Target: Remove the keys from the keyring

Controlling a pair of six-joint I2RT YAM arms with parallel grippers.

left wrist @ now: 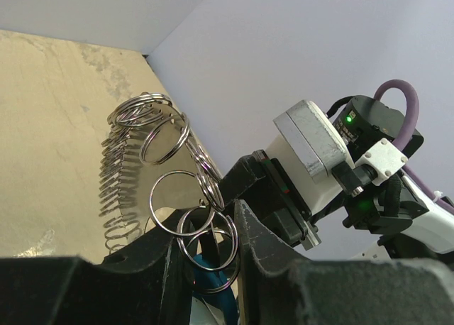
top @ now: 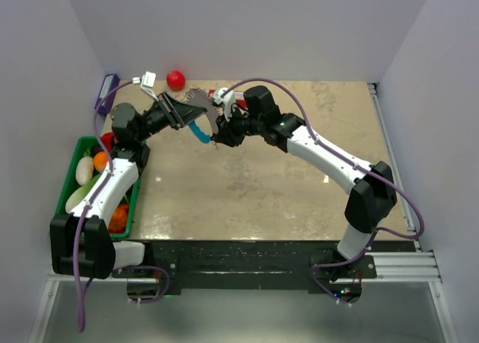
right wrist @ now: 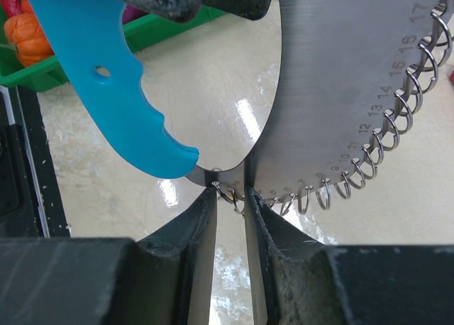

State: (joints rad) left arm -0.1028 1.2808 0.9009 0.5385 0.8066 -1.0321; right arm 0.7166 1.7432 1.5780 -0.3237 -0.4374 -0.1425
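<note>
Pale walls close in a beige table [top: 254, 186] on three sides, and we see both arms reaching to a spot near its far edge, left of the middle. That is where the keyring [top: 196, 101] is — lifted clear of the surface, between the two grippers. It is a flat steel plate [right wrist: 333, 91] with numbers stamped along its curved rim, a row of small split rings [right wrist: 369, 165] threaded through that rim, and a bright blue handle [right wrist: 113, 84] on one side.

The left gripper [top: 182, 112] has its jaws part-way closed on the keyring at the handle end. In its own wrist view the fingers [left wrist: 252, 240] stand either side of the blue piece, with several of the split rings looped in front of them. The right gripper [right wrist: 230, 206] meets the plate at its edge — its jaws are nearly together, and the fingertips [right wrist: 202, 218] look to be touching a single small ring there from both sides.

A red ball [top: 175, 79] rests at the far edge towards the far-left corner, near the keyring. A green bin [top: 87, 140] of fruit and vegetables sits along the left edge
</note>
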